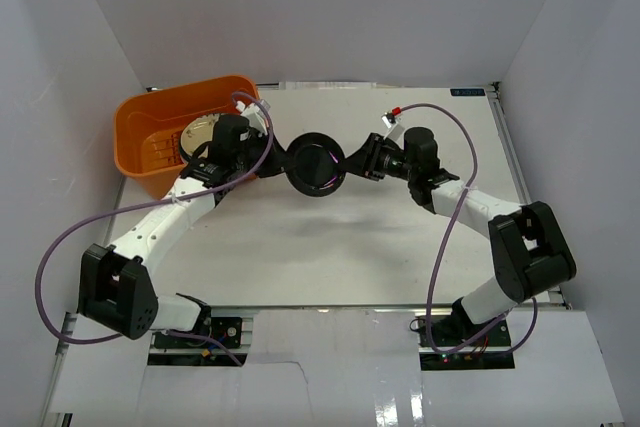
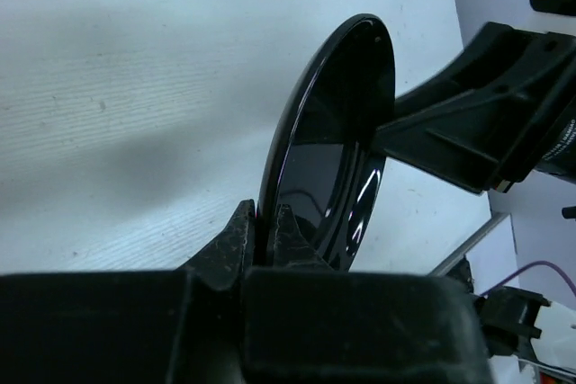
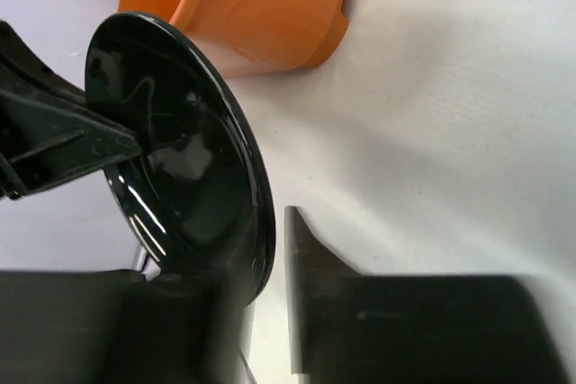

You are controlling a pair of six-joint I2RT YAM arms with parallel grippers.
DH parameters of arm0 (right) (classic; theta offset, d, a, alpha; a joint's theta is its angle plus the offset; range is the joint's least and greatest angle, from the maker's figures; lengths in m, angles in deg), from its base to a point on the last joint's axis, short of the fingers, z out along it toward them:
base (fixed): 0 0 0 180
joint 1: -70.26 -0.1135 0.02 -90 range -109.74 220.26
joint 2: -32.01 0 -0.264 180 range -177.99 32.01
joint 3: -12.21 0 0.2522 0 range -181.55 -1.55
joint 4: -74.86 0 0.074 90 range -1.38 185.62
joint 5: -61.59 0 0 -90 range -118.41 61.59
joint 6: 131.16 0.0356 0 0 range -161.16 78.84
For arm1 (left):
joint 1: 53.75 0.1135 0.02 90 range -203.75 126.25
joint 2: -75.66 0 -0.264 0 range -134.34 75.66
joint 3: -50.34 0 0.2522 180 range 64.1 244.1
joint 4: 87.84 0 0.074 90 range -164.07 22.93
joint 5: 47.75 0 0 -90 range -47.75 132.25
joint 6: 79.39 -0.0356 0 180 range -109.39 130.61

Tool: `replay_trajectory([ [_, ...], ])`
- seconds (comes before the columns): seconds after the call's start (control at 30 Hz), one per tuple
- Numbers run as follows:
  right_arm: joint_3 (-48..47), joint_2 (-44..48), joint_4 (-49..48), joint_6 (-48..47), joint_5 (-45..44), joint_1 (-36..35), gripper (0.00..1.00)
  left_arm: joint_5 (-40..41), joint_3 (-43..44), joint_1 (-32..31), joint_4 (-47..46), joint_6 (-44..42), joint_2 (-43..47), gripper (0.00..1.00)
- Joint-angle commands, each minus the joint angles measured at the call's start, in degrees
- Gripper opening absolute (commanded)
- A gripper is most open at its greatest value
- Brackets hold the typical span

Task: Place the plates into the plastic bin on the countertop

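The glossy black plate (image 1: 316, 164) looks stiff, slick, breakable. Left gripper (image 2: 263, 233) clenches its rim; right gripper (image 1: 358, 160) gapes around the opposite edge

The top external camera looks steeply down from above and behind the arm bases (image 1: 195, 325), far enough to hold the whole table (image 1: 330, 247). The wrist cameras sit close behind the left tool (image 2: 264, 224) and the right tool (image 3: 265, 249), facing along their fingers. All three views share the black plate (image 1: 317, 164), the wrist pair seemingly from opposite edges.
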Motion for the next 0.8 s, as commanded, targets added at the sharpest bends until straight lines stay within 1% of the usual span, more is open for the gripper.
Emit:
replay_trajectory([
  [0.0, -0.2, 4.6, -0.8, -1.7, 2.4, -0.5, 0.45, 4.8, 1.8, 0.0, 0.3, -1.0, 2.7, 0.0],
  [0.03, 0.0, 4.9, 0.0, -2.3, 2.3, -0.5, 0.53, 7.0, 2.7, 0.1, 0.5, -1.4, 2.9, 0.0],
  [0.07, 0.2, 5.4, 0.6, -2.6, 2.3, -0.5, 0.65, 9.1, 3.8, 0.1, 2.0, -2.1, 2.4, 0.0],
  [0.1, 0.7, 6.4, 1.1, -3.8, 2.3, -0.6, 0.71, 11.9, 6.3, 0.4, 3.0, -3.8, 1.9, 0.0],
  [0.13, 1.7, 6.9, 1.5, -4.2, 2.2, -0.6, 0.76, 16.5, 7.8, 1.2, 3.8, -4.8, 1.4, 0.0],
  [0.17, 2.5, 7.4, 2.0, -4.6, 2.0, -0.5, 0.82, 17.2, 9.3, 2.5, 5.1, -5.4, 0.1, 0.0],
  [0.2, 3.4, 8.3, 2.5, -4.9, 2.0, -0.5, 0.85, 16.8, 10.7, 4.4, 5.4, -5.5, -0.5, 0.0],
  [0.23, 5.4, 8.8, 2.6, -5.6, 1.9, -0.5, 0.87, 14.3, 12.3, 9.7, 5.2, -4.6, -0.8, 0.0],
  [0.27, 6.4, 9.2, 2.7, -5.9, 1.8, -0.5, 0.88, 12.5, 12.7, 12.9, 4.1, -3.7, -1.0, 0.0],
  [0.3, 7.5, 10.0, 2.7, -6.0, 1.6, -0.6, 0.88, 11.2, 12.8, 18.5, 3.4, -2.9, -1.3, 0.0],
  [0.37, 10.2, 10.4, 2.3, -6.4, 1.7, -0.5, 0.88, 11.5, 12.7, 22.5, 2.2, -1.5, -1.9, 0.0],
  [0.4, 10.9, 10.3, 2.3, -6.6, 1.8, -0.5, 0.88, 11.4, 12.7, 27.7, 2.0, -0.9, -3.1, 0.0],
  [0.47, 12.1, 9.9, 2.6, -7.3, 1.7, -0.5, 0.88, 9.4, 11.9, 31.3, 1.1, 1.4, -4.6, 0.0],
  [0.5, 12.3, 9.7, 2.6, -7.5, 1.8, -0.5, 0.88, 8.6, 11.5, 34.3, 0.4, 2.2, -5.4, 0.0],
  [0.6, 12.3, 8.9, 2.6, -8.2, 2.5, -0.6, 0.88, 5.9, 10.8, 38.0, -0.7, 4.0, -8.9, 0.0],
  [0.67, 12.3, 8.5, 2.7, -8.6, 2.6, -0.6, 0.88, 4.2, 11.4, 38.7, -0.4, 4.3, -12.1, 0.01],
  [0.77, 12.1, 8.1, 2.6, -9.0, 2.3, -0.7, 0.87, 4.8, 11.5, 38.9, -0.4, 4.2, -13.8, 0.07],
])
